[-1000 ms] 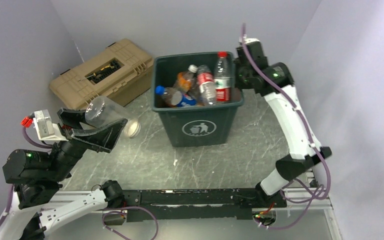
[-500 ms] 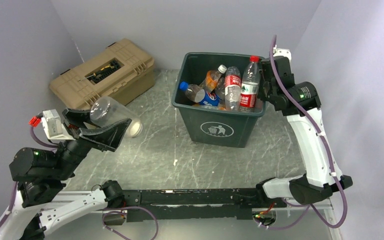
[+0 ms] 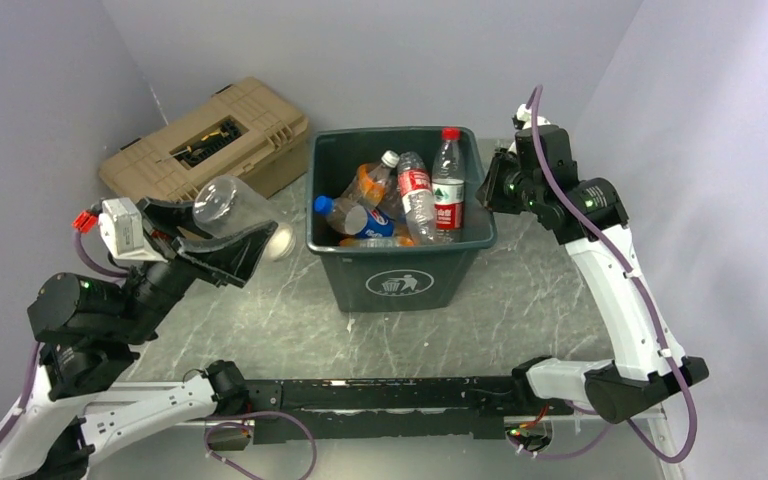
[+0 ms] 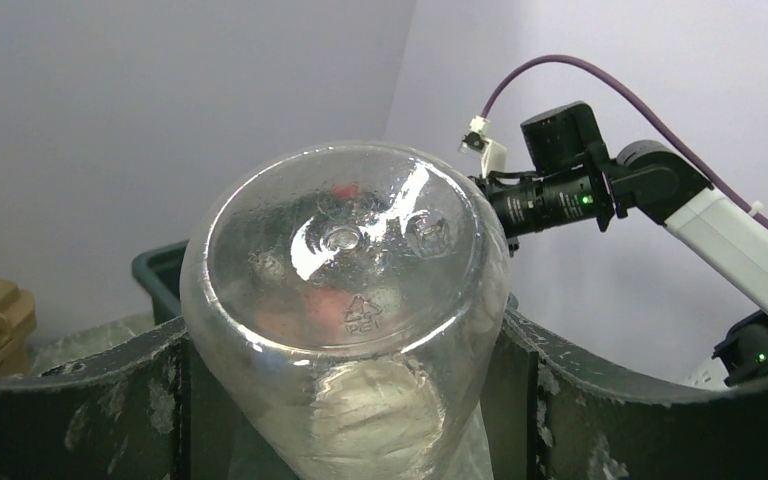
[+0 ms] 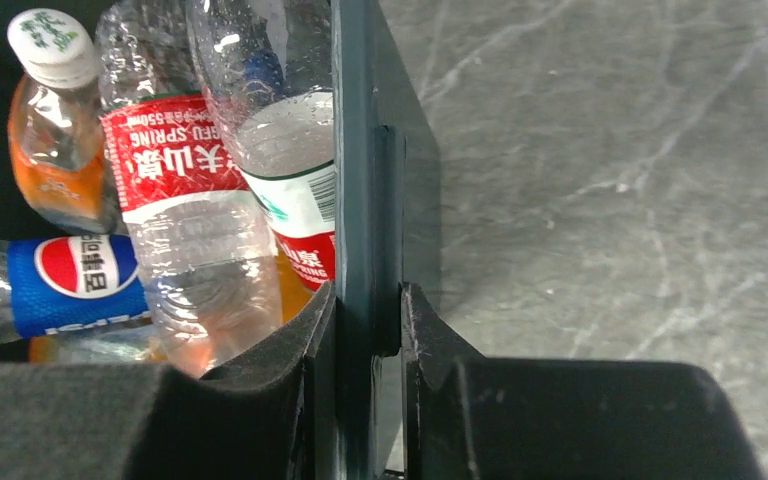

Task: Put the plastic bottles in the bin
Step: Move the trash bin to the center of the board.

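**Two-arm view.** My left gripper (image 4: 355,420) is closed around a clear plastic bottle (image 4: 345,260), held above the grey table (image 3: 290,320) with its base turned toward the wrist camera, left of the bin (image 3: 400,282) and near the tan case (image 3: 205,140). My right gripper (image 5: 368,300) pinches the bin's right wall, one finger inside and one outside. The bin stands on the table, with other bottles (image 3: 415,195) piled inside, clear and orange, with red and blue labels.
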`<state>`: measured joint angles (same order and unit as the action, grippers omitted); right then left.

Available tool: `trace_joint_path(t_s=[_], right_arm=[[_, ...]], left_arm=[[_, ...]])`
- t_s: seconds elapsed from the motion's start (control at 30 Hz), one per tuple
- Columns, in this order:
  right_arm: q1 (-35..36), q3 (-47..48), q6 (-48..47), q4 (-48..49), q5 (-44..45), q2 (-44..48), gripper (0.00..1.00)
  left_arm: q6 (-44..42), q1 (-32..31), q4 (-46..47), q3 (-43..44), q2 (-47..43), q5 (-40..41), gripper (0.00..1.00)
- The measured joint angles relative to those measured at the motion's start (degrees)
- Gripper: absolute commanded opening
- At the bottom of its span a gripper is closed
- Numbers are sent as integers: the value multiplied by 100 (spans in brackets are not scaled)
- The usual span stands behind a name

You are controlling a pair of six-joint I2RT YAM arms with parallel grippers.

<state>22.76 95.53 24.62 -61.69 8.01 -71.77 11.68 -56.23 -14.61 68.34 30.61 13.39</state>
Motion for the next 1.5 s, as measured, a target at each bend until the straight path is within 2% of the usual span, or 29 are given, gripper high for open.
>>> trace_joint_path(t_s=[0.2,0.5,0.73,1.1,1.13,1.17,1.23,1.3,1.4,1.5], right_arm=[[127,-339,181,496,-527,142,0],[1106,-715,446,1209,-48,205,0],[1252,-1213,544,1810,127,492,0],[1290,-999,479,1906,2,155,0],[1303,-994,466,1974,-44,109,4],[1316,-986,444,2028,-92,68,14],[1346,-973,393,2103,-127,22,42],[1368,-973,374,2142,-133,24,58],[1403,-977,422,2302,-238,142,72],[1445,-1005,382,2417,-236,389,76]], left_arm=[[-125,0,-2,404,595,-125,0],[-302,0,-289,1204,1766,-385,0],[-562,0,-588,1663,2138,-289,0],[-815,0,-852,2079,2343,26,0],[-828,0,-855,2059,2345,55,0],[-844,0,-874,2050,2352,92,0],[-892,0,-916,2050,2371,155,0],[-935,0,-1010,2050,2391,249,0],[-997,0,-1067,2024,2385,415,0],[-1134,0,-1054,1904,2299,568,0]])
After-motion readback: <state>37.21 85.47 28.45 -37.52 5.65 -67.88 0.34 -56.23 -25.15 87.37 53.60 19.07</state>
